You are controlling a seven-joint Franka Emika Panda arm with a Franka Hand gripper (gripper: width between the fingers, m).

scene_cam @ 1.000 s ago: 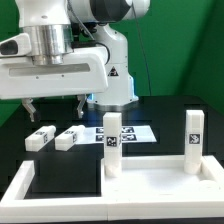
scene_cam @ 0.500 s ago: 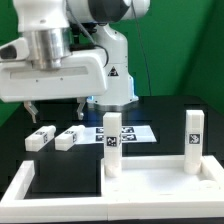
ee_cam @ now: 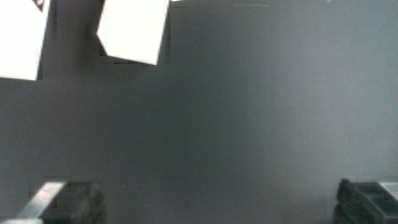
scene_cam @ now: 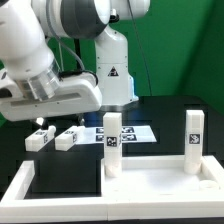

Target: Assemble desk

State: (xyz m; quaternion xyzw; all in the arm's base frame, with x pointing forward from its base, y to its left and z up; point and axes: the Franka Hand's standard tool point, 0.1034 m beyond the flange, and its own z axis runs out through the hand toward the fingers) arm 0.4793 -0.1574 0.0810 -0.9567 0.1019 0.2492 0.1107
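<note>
The white desk tabletop (scene_cam: 160,185) lies at the front of the exterior view's right. Two white tagged legs stand upright on it, one near the middle (scene_cam: 113,145) and one on the right (scene_cam: 193,140). Two more legs lie flat on the black table at the left, one (scene_cam: 40,137) beside the other (scene_cam: 68,138). My gripper (scene_cam: 57,121) hangs open and empty above bare table in front of these two, with the arm tilted. In the wrist view both lying legs (ee_cam: 134,30) (ee_cam: 18,45) show at the top left, just outside the gap between my fingers (ee_cam: 217,205). Only bare black table lies between my fingertips (ee_cam: 63,200).
The marker board (scene_cam: 130,132) lies flat behind the upright legs. White border strips (scene_cam: 20,185) edge the black table at the front left. The robot base (scene_cam: 115,70) stands at the back, with a green wall behind it.
The arm has tilted and swung toward the exterior view's left. The gripper has come lower, over bare table in front of the two lying legs. No desk part has moved.
</note>
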